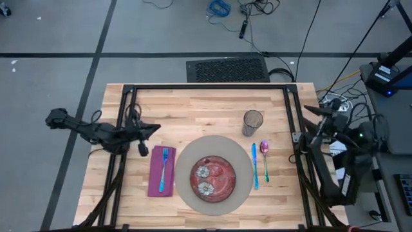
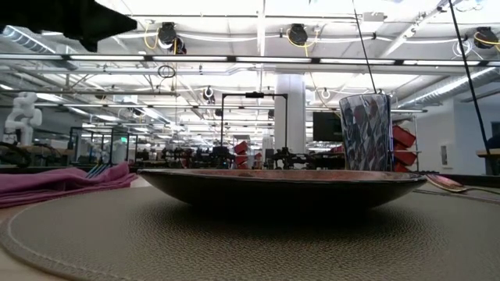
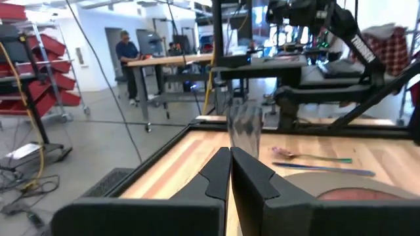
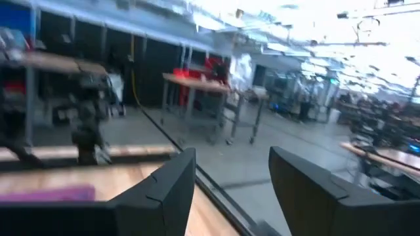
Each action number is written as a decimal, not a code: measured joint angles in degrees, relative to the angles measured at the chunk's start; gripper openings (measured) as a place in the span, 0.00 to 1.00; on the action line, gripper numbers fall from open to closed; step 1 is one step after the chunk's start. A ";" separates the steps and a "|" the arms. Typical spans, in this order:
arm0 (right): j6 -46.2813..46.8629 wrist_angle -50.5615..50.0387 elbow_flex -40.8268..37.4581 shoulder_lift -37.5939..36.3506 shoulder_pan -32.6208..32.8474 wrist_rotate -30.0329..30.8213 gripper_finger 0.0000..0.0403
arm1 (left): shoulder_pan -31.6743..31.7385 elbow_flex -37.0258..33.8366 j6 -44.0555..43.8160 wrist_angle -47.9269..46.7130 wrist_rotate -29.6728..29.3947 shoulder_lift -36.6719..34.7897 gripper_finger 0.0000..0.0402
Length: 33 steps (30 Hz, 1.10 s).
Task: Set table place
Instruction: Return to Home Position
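On the light-wood table [image 1: 199, 109] lies a round grey-tan mat [image 1: 214, 174] with a red patterned plate [image 1: 212, 178] resting on it. A purple napkin [image 1: 161, 171] lies flat left of the mat, and a blue fork [image 1: 165, 162] lies on it. Right of the mat are a blue knife [image 1: 255, 165] and a pink spoon [image 1: 264, 154]. A clear glass [image 1: 252, 122] stands behind them. My left gripper [image 1: 154, 127] [image 3: 230, 164] is shut and empty above the table's left edge, pointing level across the table. My right gripper [image 4: 230, 190] is open and empty off the right edge.
A black metal frame [image 1: 206, 87] runs along the table's far and side edges. The right arm's body [image 1: 341, 154] stands beside the right edge. Cables and a dark floor grate [image 1: 226, 69] lie beyond the far edge. A person [image 3: 126, 59] stands at a distant bench.
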 joint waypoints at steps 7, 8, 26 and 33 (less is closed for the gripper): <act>10.05 18.04 -11.71 -0.02 0.49 -0.53 0.45 | 3.31 0.00 -2.04 5.59 4.04 11.34 0.00; 12.13 21.38 -14.12 -0.04 1.23 -0.62 0.45 | 3.77 0.00 -2.64 6.61 4.18 12.91 0.00; 24.83 64.23 -50.49 -0.02 26.55 17.57 0.45 | 9.02 0.00 -4.02 20.96 4.90 27.18 0.00; 9.58 56.80 -50.50 1.05 51.48 38.45 0.45 | 10.60 0.00 -3.16 20.97 4.88 29.24 0.00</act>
